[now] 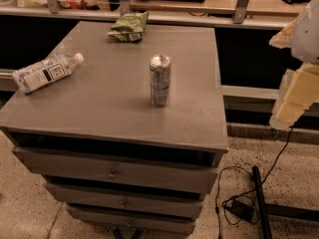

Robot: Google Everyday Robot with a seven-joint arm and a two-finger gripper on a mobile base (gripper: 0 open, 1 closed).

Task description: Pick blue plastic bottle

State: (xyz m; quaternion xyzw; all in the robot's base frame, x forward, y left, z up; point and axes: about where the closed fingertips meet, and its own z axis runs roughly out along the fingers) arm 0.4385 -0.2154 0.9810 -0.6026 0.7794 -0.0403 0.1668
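On the left side of the grey cabinet (99, 111) top, the blue plastic bottle (37, 77) lay on its side, close to the left edge. Its white cap (78, 58) pointed toward the far right, and its pale label (52, 72) with a dark square faced up. Nothing touched the bottle.

A silver can (160, 80) stood upright near the middle of the top, well apart from the bottle and to its right. A green snack bag (128, 27) sat crumpled at the far edge, apart from both the can and the bottle.

At the right edge of the view, the gripper (294, 96) showed as pale cream blocks hanging beside the cabinet, off its right side and above the floor (30, 203). It was well apart from the bottle, with the can and most of the top between them. It held nothing that could be seen, and it was set wide open.

Below the top, three drawers (114, 171) were stacked down the front of the cabinet, each with a small knob. A black cable (279, 153) trailed down from the right and curled across the speckled floor to a small dark box (241, 209).
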